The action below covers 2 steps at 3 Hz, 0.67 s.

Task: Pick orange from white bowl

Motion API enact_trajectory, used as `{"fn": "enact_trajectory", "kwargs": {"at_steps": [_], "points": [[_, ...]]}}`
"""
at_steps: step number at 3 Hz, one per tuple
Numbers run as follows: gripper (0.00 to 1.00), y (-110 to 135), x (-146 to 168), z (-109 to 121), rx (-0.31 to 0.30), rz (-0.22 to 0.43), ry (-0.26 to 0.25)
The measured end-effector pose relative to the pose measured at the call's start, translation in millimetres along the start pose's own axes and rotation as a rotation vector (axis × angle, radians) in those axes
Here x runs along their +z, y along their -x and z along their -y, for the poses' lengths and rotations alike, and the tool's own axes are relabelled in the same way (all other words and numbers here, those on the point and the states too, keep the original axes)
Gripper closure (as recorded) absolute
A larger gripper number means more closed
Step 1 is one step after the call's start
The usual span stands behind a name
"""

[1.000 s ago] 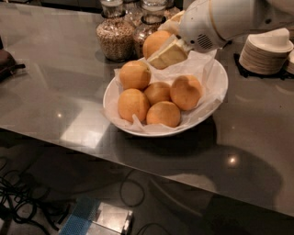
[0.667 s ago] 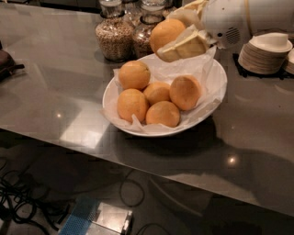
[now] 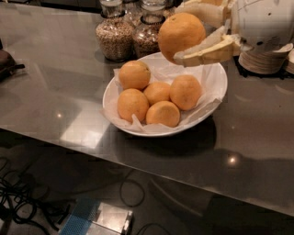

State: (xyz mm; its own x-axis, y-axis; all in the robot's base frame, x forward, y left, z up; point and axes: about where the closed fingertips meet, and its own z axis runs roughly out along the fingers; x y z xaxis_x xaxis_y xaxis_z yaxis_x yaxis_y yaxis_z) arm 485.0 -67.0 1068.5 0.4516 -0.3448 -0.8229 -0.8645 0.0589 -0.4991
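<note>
The white bowl [image 3: 216, 87], lined with crinkled white paper, sits on the dark counter and holds several oranges [image 3: 158, 92]. My gripper [image 3: 190, 32] comes in from the upper right and is shut on one orange [image 3: 180, 33]. It holds that orange in the air above the bowl's far rim, clear of the other fruit. One pale finger [image 3: 209, 50] runs along the orange's near side and the other [image 3: 202, 11] behind it.
Two glass jars of grain [image 3: 114, 34] stand just behind the bowl. A stack of small pale dishes [image 3: 264, 62] sits at the right behind the arm. A dark object [image 3: 7, 62] lies at the left edge. Cables and a box [image 3: 98, 218] lie on the floor below the counter.
The gripper has risen with the orange in it, from just above the bowl's back rim to well above it, and shifted slightly right.
</note>
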Motion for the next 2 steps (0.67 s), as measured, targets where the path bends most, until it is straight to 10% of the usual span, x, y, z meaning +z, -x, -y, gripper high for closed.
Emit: {"fn": "enact_trajectory", "kwargs": {"at_steps": [1, 2], "points": [[1.0, 27.7, -14.5, -26.8, -0.137, -0.023, -0.002], [1.0, 27.7, -14.5, -26.8, -0.137, -0.023, -0.002]]}}
